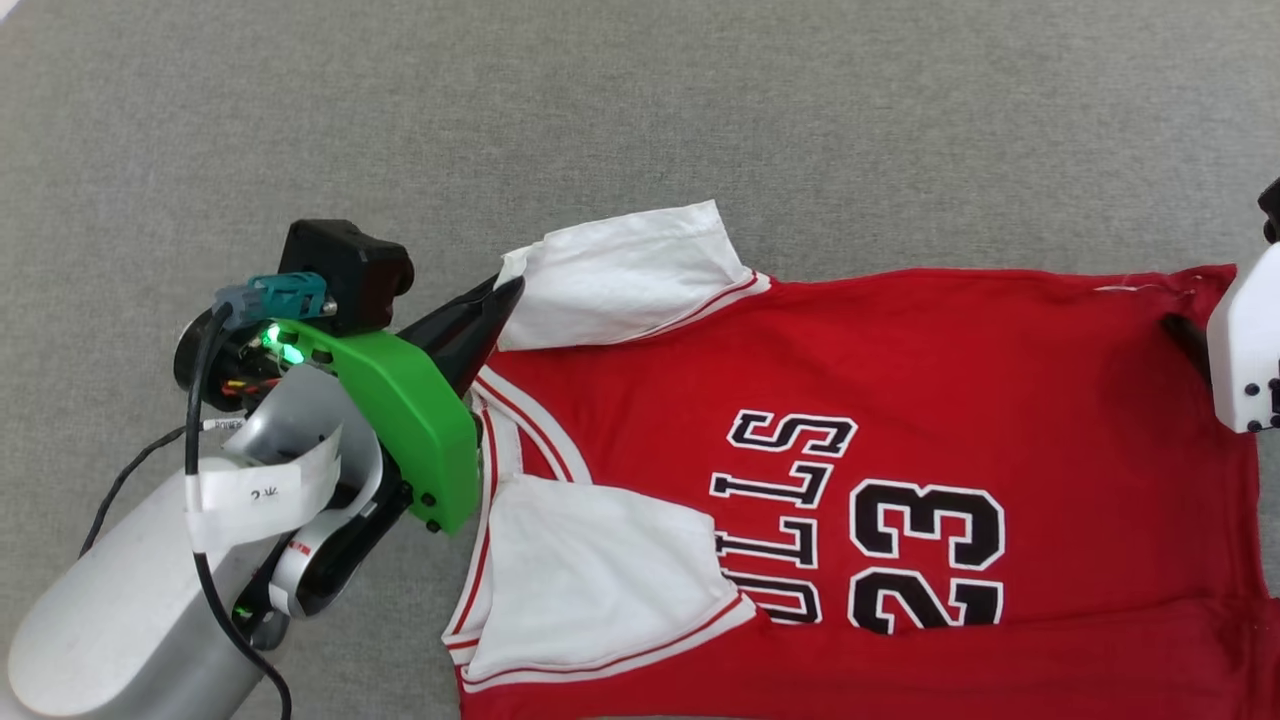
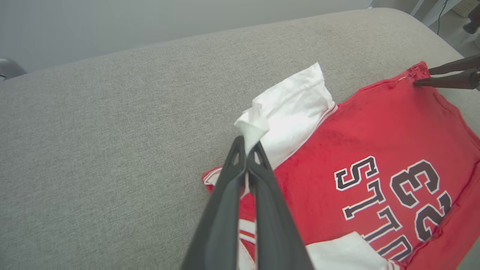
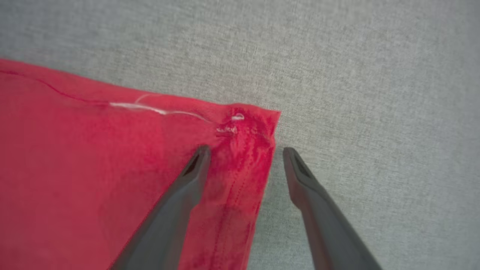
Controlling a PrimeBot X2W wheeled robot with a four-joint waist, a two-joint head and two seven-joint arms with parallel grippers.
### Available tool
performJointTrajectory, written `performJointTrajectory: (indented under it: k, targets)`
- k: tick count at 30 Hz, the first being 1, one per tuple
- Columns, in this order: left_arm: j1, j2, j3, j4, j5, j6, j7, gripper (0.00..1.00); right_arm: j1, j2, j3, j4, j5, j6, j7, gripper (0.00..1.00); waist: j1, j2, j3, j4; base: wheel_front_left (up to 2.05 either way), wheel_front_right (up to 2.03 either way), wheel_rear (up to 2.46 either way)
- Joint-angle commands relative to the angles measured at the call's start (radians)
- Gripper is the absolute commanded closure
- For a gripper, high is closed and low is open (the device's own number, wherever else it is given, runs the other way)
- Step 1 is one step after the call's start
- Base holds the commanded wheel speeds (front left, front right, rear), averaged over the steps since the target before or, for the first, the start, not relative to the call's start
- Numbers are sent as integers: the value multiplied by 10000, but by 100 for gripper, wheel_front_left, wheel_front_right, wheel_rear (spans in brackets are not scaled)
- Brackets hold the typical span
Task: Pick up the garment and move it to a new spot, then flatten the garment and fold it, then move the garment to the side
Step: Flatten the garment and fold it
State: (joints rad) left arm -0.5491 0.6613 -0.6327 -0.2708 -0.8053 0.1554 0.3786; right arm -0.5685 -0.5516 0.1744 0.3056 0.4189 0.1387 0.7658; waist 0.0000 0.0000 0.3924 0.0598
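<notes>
The garment [image 1: 900, 360] lies front-up on the grey surface [image 1: 600, 100], collar to the left and hem to the right, reaching the near edge of the head view. The left pincer [image 2: 245, 140] is clamped on just the tip of the far sleeve [image 1: 620, 275], a thin pinch. A firm pull could slip it free, or drag the whole shirt and rumple it. The right pincer [image 3: 243, 152] stands wide open, holding nothing, straddling the far hem corner [image 3: 258, 123] with one finger over the red cloth and one over bare surface. Unheld, that end would likely slide and bunch; closing there might catch only one layer.
</notes>
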Motion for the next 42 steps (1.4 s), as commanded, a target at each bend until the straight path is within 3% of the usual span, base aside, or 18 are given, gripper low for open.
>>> performJointTrajectory:
  k: [1, 9, 12, 25, 42]
  targets:
    - [110, -58, 5, -14, 56, 57, -95, 100, -225, -82, 121, 207, -136, -80, 32, 0, 0, 0, 290, 306, 0, 0, 0]
    - [183, -145, -73, 157, 39, -30, -267, 100, -259, -126, 951, 937, 225, -80, 80, 0, 0, 0, 327, 415, 0, 0, 0]
    - [197, -143, -72, 257, 19, -54, -309, 100, -286, -185, 972, 1108, 321, -80, -241, 100, 0, 0, 331, 404, 0, 0, 0]
    - [690, -143, -64, 978, -194, -20, -598, 100, -68, 40, 537, 1534, 874, -80, -2672, 100, 0, 0, -788, 235, 0, 0, 0]
    - [2918, -83, -482, 1289, -774, 375, -942, 100, 3662, -83, -289, -63, 2357, -80, -4670, 100, 0, 0, -2819, 220, 0, 0, 0]
